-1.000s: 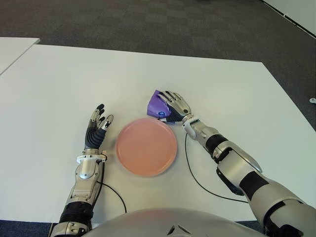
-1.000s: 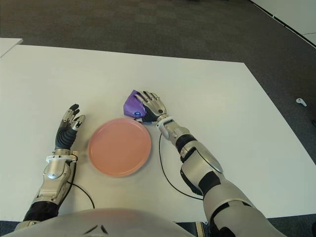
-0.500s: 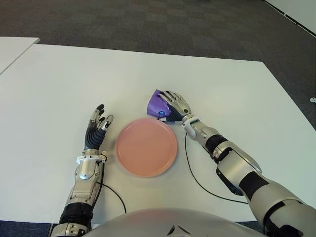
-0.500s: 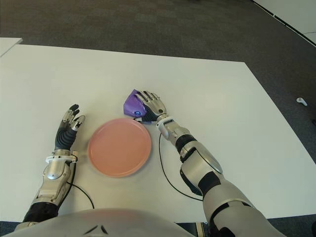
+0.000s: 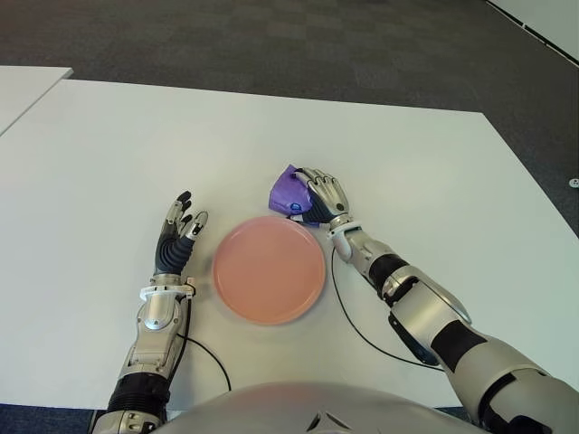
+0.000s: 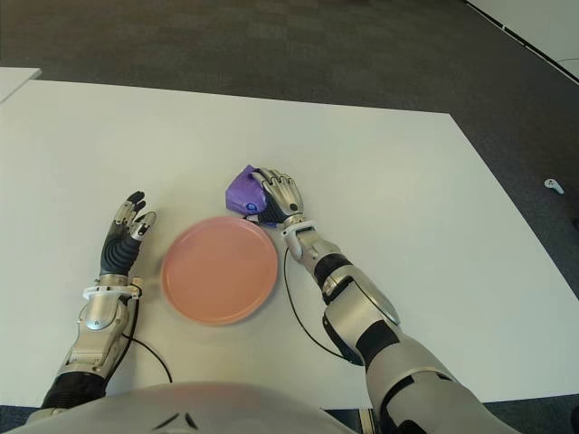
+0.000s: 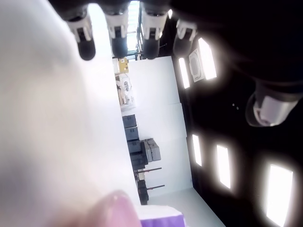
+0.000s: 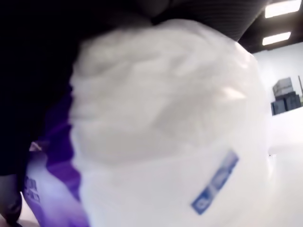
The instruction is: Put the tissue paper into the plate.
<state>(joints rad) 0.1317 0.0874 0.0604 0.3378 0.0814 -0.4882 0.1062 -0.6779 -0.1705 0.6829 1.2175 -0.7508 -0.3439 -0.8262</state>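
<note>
Purple-wrapped tissue paper (image 5: 289, 192) sits on the white table (image 5: 109, 154), just beyond the pink plate (image 5: 268, 268), outside its rim. I see the right robot hand (image 5: 318, 192) curled around the pack. The left robot hand (image 5: 176, 232) shows left of the plate, fingers extended, holding nothing.

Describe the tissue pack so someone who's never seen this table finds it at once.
On the white table, find the round pink plate near the robot's edge. Just beyond its far-right rim, the right hand is closed over the tissue pack. It is the only purple thing there, a small soft packet; the left hand, open, shows left of the plate.
</note>
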